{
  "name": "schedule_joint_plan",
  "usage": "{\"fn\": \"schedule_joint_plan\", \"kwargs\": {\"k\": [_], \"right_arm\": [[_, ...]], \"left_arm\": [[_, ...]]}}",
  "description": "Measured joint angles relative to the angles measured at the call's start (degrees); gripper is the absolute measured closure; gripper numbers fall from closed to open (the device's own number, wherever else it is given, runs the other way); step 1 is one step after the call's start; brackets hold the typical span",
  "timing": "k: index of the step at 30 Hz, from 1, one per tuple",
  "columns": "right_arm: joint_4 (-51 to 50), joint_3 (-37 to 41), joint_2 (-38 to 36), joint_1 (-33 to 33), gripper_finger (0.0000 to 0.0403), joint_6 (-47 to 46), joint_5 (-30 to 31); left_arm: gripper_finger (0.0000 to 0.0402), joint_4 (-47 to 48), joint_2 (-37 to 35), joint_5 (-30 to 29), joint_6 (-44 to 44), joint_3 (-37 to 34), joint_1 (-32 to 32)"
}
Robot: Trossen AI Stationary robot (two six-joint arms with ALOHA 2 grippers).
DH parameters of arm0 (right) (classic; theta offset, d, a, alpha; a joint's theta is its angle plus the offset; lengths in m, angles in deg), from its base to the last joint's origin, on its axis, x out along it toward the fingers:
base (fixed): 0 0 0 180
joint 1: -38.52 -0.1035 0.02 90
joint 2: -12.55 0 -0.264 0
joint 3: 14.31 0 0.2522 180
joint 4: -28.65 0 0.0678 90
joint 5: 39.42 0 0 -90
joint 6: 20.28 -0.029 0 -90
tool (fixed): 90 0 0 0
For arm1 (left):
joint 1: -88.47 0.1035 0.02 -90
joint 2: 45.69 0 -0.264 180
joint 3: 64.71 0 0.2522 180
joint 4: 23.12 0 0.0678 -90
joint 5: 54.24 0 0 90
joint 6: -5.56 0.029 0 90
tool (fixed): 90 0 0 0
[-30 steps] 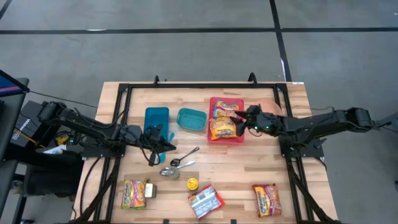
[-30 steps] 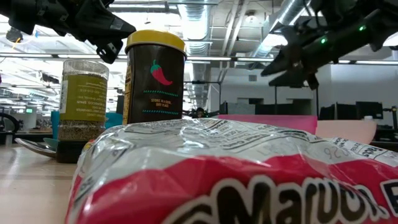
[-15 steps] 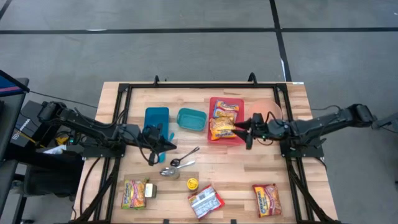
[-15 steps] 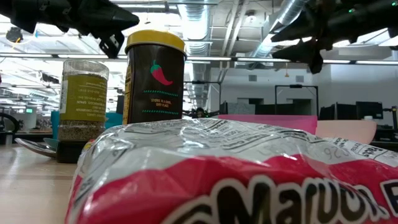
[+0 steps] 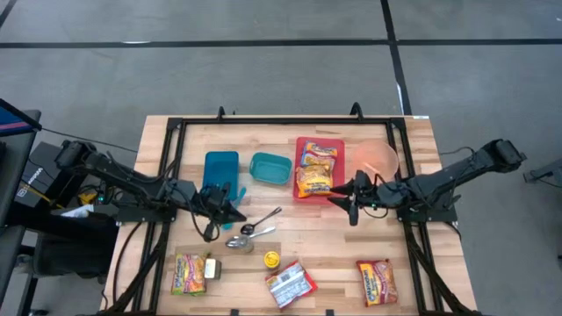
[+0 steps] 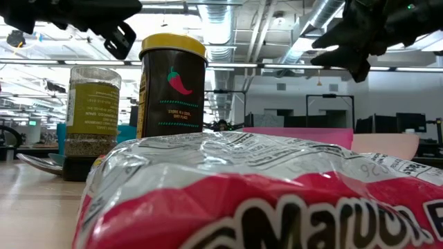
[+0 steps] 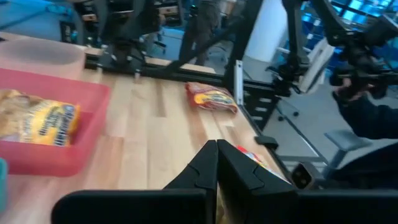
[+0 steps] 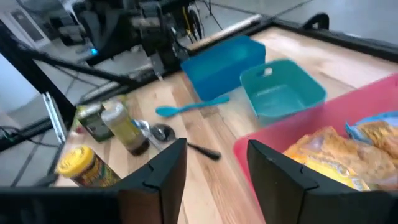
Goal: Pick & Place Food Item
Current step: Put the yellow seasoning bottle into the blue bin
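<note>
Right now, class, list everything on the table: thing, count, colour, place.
Red tray: one, red, far middle-right, holding two noodle packets.
Noodle packets in tray: two, yellow-orange.
Pink bowl: one, right of the tray.
Teal container: one, left of the tray.
Blue container: one, left of the teal container.
Spoons: two, metal, centre.
Spice jars: two, near centre, one yellow-lidded.
Loose packets: three, along the near edge.
Left tool: shut, empty, beside the blue container.
Right tool: open, empty, near the tray's near corner.

- Five noodle packets: two in the red bin (image 5: 301, 180), three along the frame's bottom
- Two teal containers
- Two metal spoons
- One pink bowl (image 5: 376, 158)
</note>
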Motion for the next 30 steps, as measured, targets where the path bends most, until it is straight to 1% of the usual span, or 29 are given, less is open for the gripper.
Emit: {"fn": "schedule_joint_plan", "kwargs": {"k": [8, 16, 19, 24, 27, 30], "right_arm": [[0.0, 0.0, 2.6, 0.0, 0.0246, 0.0, 1.2], [-0.8, 0.0, 3.5, 0.0, 0.0246, 0.0, 1.4], [-0.7, 0.0, 3.4, 0.0, 0.0246, 0.0, 1.4], [-0.8, 0.0, 3.4, 0.1, 0.0246, -0.1, 1.7], [-0.8, 0.0, 3.4, 0.0, 0.0246, -0.1, 1.7], [-0.8, 0.0, 3.4, 0.0, 0.0246, -0.1, 1.7]], "left_arm": [[0.0401, 2.6, 0.0, -5.6, -0.1, 0.0, -1.3], [0.0402, 2.6, 0.0, -6.0, -0.1, 0.1, -3.6], [0.0401, 2.7, 0.1, -6.0, 0.4, 1.3, -4.7], [0.0402, 2.4, 2.9, -6.1, 4.7, 5.6, -5.7], [0.0402, 2.6, 5.9, -6.7, 7.7, 8.0, -5.7], [0.0402, 2.4, 9.1, -6.9, 8.3, 10.3, -5.7]]}}
